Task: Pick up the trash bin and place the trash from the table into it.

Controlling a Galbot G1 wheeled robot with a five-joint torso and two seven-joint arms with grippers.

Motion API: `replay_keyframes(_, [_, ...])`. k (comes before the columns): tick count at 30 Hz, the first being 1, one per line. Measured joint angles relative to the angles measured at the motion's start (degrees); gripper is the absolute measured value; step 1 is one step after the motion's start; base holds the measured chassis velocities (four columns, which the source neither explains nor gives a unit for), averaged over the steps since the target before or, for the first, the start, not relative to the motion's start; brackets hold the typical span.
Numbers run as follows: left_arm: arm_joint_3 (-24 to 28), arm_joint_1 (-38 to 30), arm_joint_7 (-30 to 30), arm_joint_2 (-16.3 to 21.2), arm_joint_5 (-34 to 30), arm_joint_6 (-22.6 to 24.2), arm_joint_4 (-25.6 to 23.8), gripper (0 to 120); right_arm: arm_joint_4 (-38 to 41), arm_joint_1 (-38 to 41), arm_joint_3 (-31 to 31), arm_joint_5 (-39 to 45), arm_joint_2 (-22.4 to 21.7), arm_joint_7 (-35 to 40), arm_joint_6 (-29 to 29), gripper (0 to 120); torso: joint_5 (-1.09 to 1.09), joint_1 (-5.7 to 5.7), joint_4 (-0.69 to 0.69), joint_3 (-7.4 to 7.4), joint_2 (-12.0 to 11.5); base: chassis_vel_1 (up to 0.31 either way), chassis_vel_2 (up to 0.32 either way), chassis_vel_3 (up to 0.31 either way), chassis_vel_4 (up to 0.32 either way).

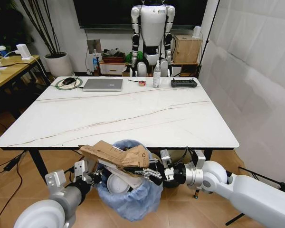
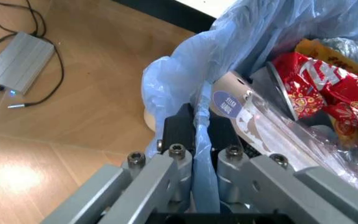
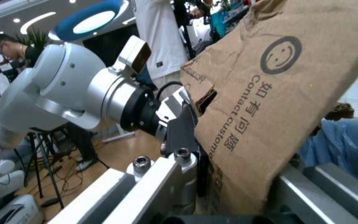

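Trash bin hangs below the near edge of the worktop, held at its left rim by the left gripper, clamped on the blue bag liner, already stuffed with a paper cup and red wrappers. Right gripper is closed on the brown cardboard piece, resting across the bin top. Worktop looks cleared of litter, so the task seems nearly done: only this cardboard left to drop.

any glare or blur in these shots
Head view: sharp, evenly lit, with soft sheen on the table. Left wrist view: a bright glare patch on the wooden floor, and the red wrappers look soft. Right wrist view: the brown cardboard piece is close and slightly blurred.
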Motion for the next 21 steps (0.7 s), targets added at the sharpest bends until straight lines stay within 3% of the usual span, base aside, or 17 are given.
replay_keyframes(21, [-0.57,-0.83,-0.69,0.52,-0.24,0.29,0.10,0,-0.24,-1.01,0.84,-1.57,0.14,-0.65,0.92,3,0.00,0.00,0.00,0.01,0.00,0.000,0.000,0.000,0.000])
